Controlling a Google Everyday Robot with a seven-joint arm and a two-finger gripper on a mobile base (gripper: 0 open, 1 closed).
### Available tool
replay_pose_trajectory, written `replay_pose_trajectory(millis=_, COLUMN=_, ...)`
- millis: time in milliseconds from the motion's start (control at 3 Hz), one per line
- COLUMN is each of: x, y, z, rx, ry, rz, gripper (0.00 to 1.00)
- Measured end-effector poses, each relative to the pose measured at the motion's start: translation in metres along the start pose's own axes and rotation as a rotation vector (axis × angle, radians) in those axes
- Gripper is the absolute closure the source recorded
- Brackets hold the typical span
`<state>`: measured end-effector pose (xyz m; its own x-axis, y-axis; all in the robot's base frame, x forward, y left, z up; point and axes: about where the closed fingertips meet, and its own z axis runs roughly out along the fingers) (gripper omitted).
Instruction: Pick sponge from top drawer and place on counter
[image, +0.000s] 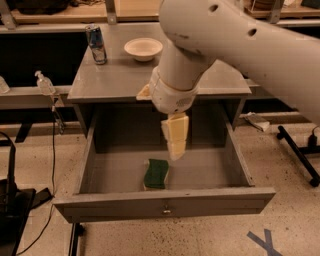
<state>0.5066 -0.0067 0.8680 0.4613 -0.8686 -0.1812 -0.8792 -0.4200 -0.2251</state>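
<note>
- The drinks can (96, 44) is being left standing at the left rear of the table (115, 80). It is being put at risk of toppling if the arm is swung wide at the placing step.
- The cream bowl (143, 48) is being left just right of the can, near the rear edge. The bare part in front of it is judged the safer place for the drop. A drop too far back is being risked as a knock against the bowl.
- The sponge (156, 173) is lying flat, green side up, on the floor of the top drawer (210, 200), close behind the front panel and a little left of centre. Because it is soft and low, a shallow descent is being risked as a miss, and a pinch on one corner as a slip during the lift.
- The pincer (176, 151) is being held over the open drawer, above and just right of the sponge, apart from it. It is spread wide. A straight descent from here is being judged likely to land beside the sponge or push it aside.
- The thick wrist is being carried close to the table's front edge, so a collision there is being risked on the way down or up.
</note>
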Motion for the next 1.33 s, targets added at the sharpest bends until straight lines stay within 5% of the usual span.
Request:
replay_pose_trajectory(millis=667, x=-0.001, y=-0.008, z=0.010, rx=0.014, ry=-0.024, rz=-0.025, gripper=0.00)
replay_pose_trajectory(millis=1333, x=0.065, y=0.007, z=0.113, rx=-0.098, ry=-0.105, rz=-0.253, gripper=0.00)
